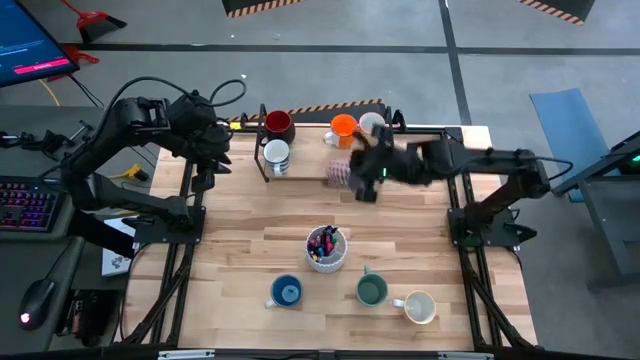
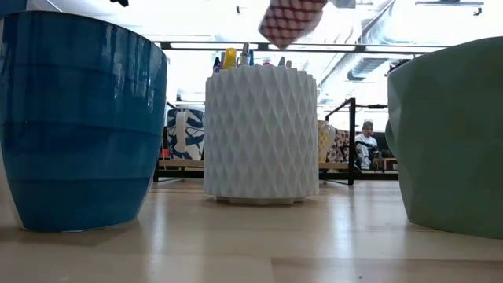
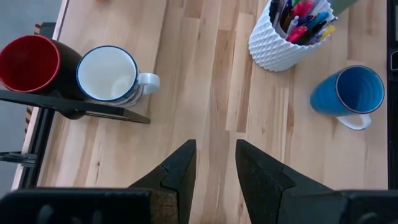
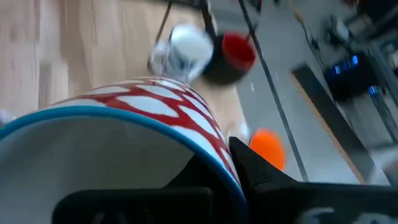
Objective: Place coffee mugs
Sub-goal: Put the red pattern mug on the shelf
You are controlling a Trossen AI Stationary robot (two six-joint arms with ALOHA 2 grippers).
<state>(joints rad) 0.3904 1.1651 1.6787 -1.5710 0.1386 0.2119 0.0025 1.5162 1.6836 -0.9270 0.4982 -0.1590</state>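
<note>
Counting eight mugs: three rest on the desk [image 1: 250,250] and four on the rack; right tool [image 1: 362,172] is clamped on the red-patterned mug [image 1: 339,173]; left tool [image 3: 211,163] is apart.

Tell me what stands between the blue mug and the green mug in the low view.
The white pen cup stands between the blue mug and green mug, farther back.

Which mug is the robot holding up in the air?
The red-and-white patterned mug, clamped in the right gripper above the table; every other mug stands down on a surface.
</note>
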